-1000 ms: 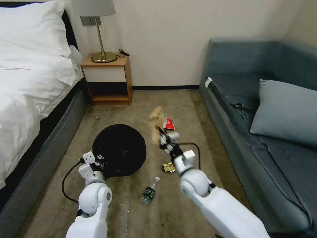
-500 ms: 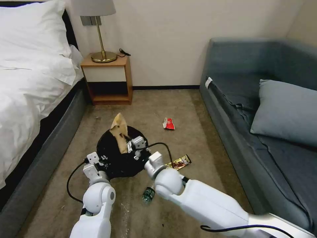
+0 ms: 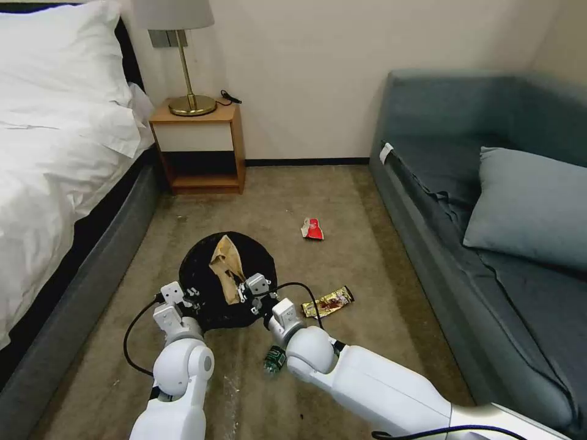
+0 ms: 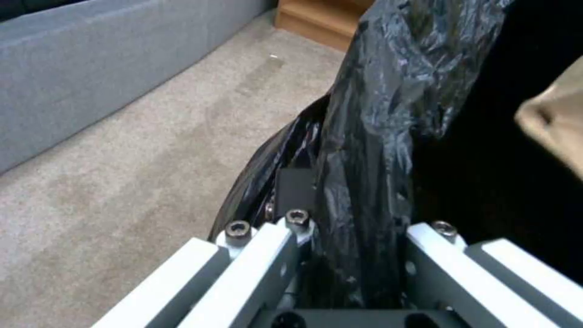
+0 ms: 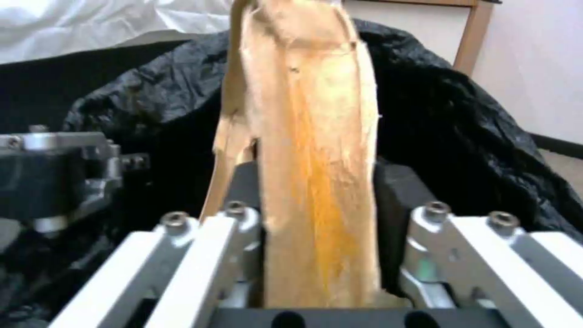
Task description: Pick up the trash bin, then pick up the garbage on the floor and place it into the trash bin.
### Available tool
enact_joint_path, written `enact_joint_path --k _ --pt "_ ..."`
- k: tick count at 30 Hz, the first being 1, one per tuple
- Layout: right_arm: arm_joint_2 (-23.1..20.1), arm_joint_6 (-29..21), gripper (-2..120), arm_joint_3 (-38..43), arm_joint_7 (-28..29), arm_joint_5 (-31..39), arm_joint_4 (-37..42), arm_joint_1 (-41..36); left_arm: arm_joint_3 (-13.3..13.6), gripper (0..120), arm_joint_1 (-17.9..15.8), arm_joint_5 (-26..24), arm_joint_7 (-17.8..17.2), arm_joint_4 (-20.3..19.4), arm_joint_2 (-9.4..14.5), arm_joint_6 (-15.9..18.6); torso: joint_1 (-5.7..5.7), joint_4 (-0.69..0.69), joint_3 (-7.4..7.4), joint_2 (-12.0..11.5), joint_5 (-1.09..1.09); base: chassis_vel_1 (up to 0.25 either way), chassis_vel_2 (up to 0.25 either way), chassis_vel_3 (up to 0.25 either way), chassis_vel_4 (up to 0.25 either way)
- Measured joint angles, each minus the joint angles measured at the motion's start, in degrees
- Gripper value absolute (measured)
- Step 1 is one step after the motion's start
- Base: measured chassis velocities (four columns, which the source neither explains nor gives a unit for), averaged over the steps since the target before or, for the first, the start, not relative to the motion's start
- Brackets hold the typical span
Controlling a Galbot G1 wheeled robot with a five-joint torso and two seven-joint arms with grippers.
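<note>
right gripper (image 3: 239, 288) is opening to release the crumpled brown paper bag (image 3: 226, 266) over the mouth of the trash bin (image 3: 202, 260), whose lined rim the left gripper (image 3: 191, 297) pinches. risk: the tall bag may catch the rim and tip out (judgement). bottle (image 3: 274, 359), gold-brown wrapper (image 3: 328, 302) and red-and-white wrapper (image 3: 313, 229) lie beside the bin.

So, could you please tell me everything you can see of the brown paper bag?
The brown paper bag is a crumpled, flattened strip of tan paper, creased lengthwise, with a torn edge and an orange-yellow stain down its middle. The right pincer is opening around its lower end, and it still stands up from between the fingers. It hangs over the open mouth of the trash bin, whose black liner lies behind it. The left pincer clamps the bin's rim.
</note>
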Motion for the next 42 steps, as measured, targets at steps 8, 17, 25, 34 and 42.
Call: enact_joint_path --k 8,17,25,34,42 --pt "-1.2 -1.4 66 0.0 0.7 0.7 3.4 0.4 -0.3 1 -0.1 0.0 -0.2 0.2 0.0 0.0 0.0 0.0 0.0 0.0 0.0 0.0 0.0 0.0 0.0" --pt "-2.8 -2.8 96 -0.4 1.0 1.4 5.4 0.7 -0.3 1 -0.3 0.1 -0.3 0.2 0.0 -0.1 0.0 0.0 0.0 0.0 0.0 0.0 0.0 0.0 0.0" --pt "-4.9 -7.6 100 4.0 3.5 5.4 7.2 2.2 -0.7 1 -0.4 -0.1 -0.4 0.1 0.1 -0.1 0.0 0.02 0.0 0.0 0.01 0.0 0.0 0.0 0.0" --pt "-11.5 -29.9 100 8.0 27.2 31.3 10.4 2.4 -2.5 1 -0.1 -0.1 -0.2 -1.1 0.3 -0.6 0.0 -0.02 0.0 0.0 0.0 0.0 0.0 0.0 0.0" --pt "-2.4 -38.4 100 6.6 41.0 54.0 7.1 1.7 -2.9 1 1.1 -0.4 -0.2 -2.4 0.3 -0.6 0.0 0.02 -0.01 0.0 -0.01 0.0 0.0 0.0 0.0"
